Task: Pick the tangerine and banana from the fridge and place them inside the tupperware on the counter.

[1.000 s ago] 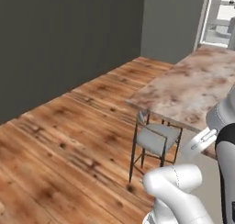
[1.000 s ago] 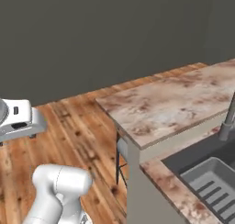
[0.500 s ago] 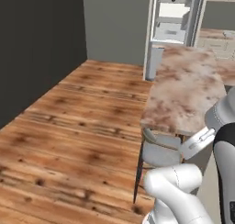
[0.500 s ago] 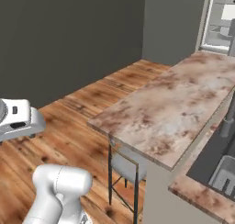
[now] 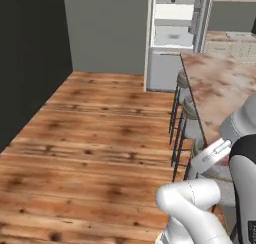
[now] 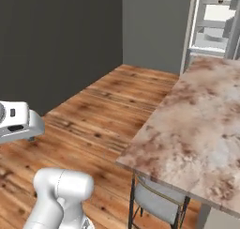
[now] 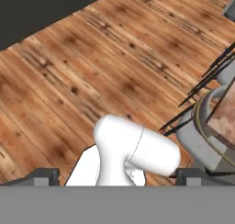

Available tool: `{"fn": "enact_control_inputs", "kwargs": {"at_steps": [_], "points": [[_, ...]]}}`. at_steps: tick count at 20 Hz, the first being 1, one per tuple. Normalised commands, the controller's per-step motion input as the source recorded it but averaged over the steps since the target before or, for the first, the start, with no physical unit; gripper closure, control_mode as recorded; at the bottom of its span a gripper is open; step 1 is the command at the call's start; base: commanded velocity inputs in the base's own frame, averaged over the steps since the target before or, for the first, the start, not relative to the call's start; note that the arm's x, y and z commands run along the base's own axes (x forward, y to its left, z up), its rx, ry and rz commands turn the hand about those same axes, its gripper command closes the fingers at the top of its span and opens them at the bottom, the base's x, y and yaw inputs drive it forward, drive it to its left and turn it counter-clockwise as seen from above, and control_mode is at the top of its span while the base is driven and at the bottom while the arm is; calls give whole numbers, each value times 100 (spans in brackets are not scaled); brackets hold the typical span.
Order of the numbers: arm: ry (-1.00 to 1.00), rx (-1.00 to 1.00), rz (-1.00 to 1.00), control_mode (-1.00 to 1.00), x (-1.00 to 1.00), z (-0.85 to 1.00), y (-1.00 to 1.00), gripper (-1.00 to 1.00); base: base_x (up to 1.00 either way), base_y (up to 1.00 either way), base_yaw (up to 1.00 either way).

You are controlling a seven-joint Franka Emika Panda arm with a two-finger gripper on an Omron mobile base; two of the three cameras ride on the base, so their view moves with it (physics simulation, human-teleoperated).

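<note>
Fridge [image 5: 172, 35] stands open at 1 o'clock in the left base view, white inner walls and grey shelves showing, grey drawer low down; the same fridge sits at 1 o'clock in the right base view, at the far end of the marbled island [image 6: 201, 125]. Tangerine and banana too small to make out on the shelves. Counter [image 5: 235, 36] with cream cabinets lies just right of the fridge, at 2 o'clock in the left base view. At least three bar stools [image 5: 187, 115] stand along the island's edge over wooden floor [image 5: 95, 138]. Gripper [image 7: 117, 176] points down at the floor, its dark finger tips [image 7: 41, 176] spread as wide as they go, nothing between them
</note>
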Motion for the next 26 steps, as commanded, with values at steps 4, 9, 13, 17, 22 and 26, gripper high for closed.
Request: {"fn": "enact_control_inputs", "kwargs": {"at_steps": [4,9,13,17,22,26], "points": [[0,0,0,100,0,0,0,-100,100,100,-44],[0,0,0,100,0,0,0,-100,100,100,-49],[0,0,0,100,0,0,0,-100,100,100,-49],[0,0,0,100,0,0,0,-100,100,100,-50],[0,0,0,100,0,0,0,-100,100,100,-53],[0,0,0,100,0,0,0,-100,100,100,-59]]}}
